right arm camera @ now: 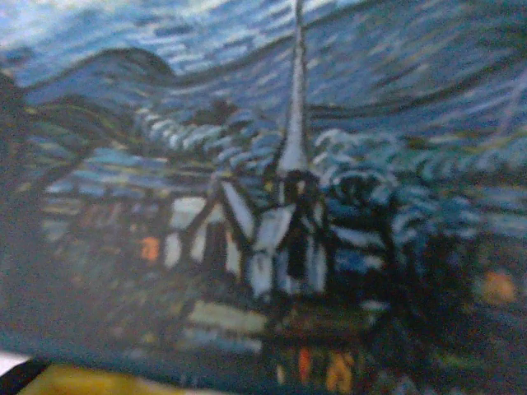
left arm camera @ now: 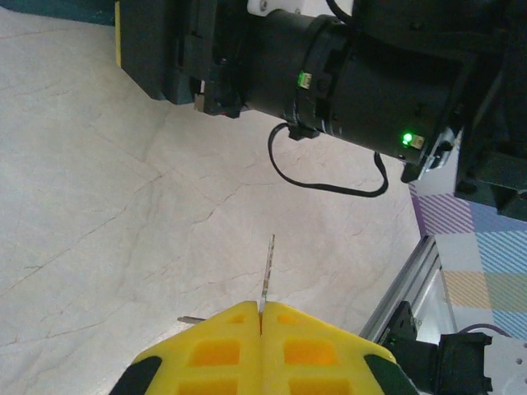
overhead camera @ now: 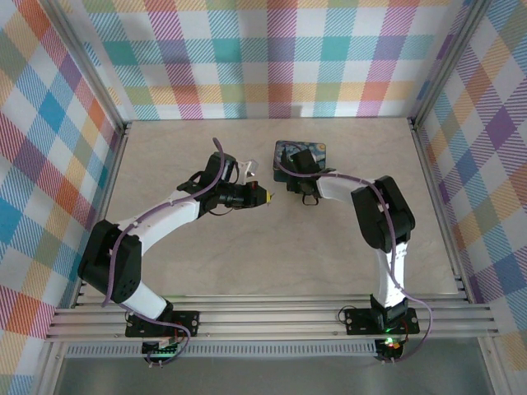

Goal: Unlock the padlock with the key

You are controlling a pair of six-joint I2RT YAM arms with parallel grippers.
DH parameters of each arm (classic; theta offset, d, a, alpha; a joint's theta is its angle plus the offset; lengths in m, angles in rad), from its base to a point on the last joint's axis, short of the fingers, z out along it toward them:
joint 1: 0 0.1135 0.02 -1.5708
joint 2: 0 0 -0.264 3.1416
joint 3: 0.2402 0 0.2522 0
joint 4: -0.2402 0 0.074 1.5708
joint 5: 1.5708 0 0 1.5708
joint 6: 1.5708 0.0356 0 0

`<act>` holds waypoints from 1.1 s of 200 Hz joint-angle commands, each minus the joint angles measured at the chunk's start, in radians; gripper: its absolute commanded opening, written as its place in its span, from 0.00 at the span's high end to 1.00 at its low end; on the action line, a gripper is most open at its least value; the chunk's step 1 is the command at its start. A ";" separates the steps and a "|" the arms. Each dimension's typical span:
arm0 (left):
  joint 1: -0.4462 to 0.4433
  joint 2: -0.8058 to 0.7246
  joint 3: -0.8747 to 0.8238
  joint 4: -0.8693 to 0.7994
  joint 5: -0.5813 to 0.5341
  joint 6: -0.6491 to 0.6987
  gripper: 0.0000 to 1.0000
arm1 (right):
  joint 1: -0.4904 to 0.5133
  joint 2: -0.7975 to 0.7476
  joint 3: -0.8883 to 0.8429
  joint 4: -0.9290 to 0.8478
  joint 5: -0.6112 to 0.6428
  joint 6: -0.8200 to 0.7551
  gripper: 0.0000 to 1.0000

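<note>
Left wrist view.
A: The left gripper [left arm camera: 261, 311] has its yellow fingers [left arm camera: 218, 350] pressed together, clamped on the key [left arm camera: 268, 271]. The blade is seen edge-on, a thin sliver standing out past the tips.
B: Why that hold?
A: My reading is that the key is pinched low with the blade left free and forward, so it can enter a keyway. It points across the table [left arm camera: 99, 206] toward the black wrist of the right arm [left arm camera: 362, 74].
B: Right gripper?
A: In the top view, the right gripper [overhead camera: 298, 171] sits at the near edge of the starry-night tin [overhead camera: 313, 148]. Its own camera is so close to the painted lid that the picture is blurred, with a strip of yellow at the bottom edge. Whether its fingers are apart or together, I cannot tell.
B: Padlock?
A: I cannot tell where it lies. Judgement only: the right arm is down at the tin to reach or steady the lock for the key. Unconfirmed.
B: How do the two grippers stand to each other?
A: They are near each other mid-table, not touching. The key tip is clear of the right arm.
B: Count.
A: Two arms, two grippers, one key, one tin. Stage, as judged: the key is in hand and not yet in the lock.
</note>
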 commanded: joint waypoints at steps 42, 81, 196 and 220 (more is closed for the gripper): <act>0.014 -0.045 -0.005 -0.029 -0.012 0.011 1.00 | 0.004 0.023 0.041 0.015 -0.001 -0.006 0.64; 0.011 -0.042 -0.011 -0.018 -0.023 0.009 1.00 | 0.003 0.001 0.043 0.024 0.001 -0.056 0.81; -0.079 -0.065 -0.207 0.300 -0.087 0.095 1.00 | 0.001 -0.151 -0.011 -0.251 -0.248 -0.018 1.00; -0.089 -0.055 -0.237 0.345 -0.105 0.109 1.00 | -0.002 -0.186 -0.016 -0.307 -0.287 0.011 1.00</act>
